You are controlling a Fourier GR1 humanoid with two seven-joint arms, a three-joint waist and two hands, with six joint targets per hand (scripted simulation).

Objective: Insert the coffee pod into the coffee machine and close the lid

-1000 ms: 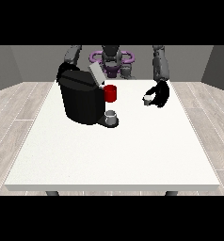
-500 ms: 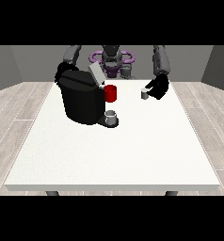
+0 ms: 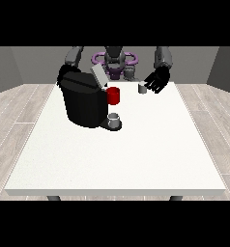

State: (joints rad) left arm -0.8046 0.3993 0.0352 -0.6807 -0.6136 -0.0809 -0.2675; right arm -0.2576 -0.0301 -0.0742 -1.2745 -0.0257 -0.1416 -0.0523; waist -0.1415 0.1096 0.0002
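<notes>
Standing across the worktop (image 3: pixel 117 159) from the robot here. The coffee machine (image 3: pixel 83 99) is a chunky black thing sitting at about 10 o'clock on the white surface, and its lid (image 3: pixel 99 76) is tipped up, a grey flap angled toward the back. There's a red part (image 3: pixel 113 95) on the machine's front side and a small grey cup (image 3: pixel 114 118) parked on the base just below it.

The coffee pod (image 3: pixel 142 89) is a little grey cylinder up near the far edge, around 1 o'clock, well apart from the machine. The robot hand at the view's right (image 3: pixel 156 81) is right against it, fingers curled down on the pod's right side. Looks to me like it's holding the pod, though it's small from where I am. I can't tell whether the pod is touching the surface or lifted off it.

The robot hand at the view's left (image 3: pixel 64 72) is mostly tucked behind the machine's back top corner, around 11 o'clock. Can't tell what its fingers are doing, too hidden.
</notes>
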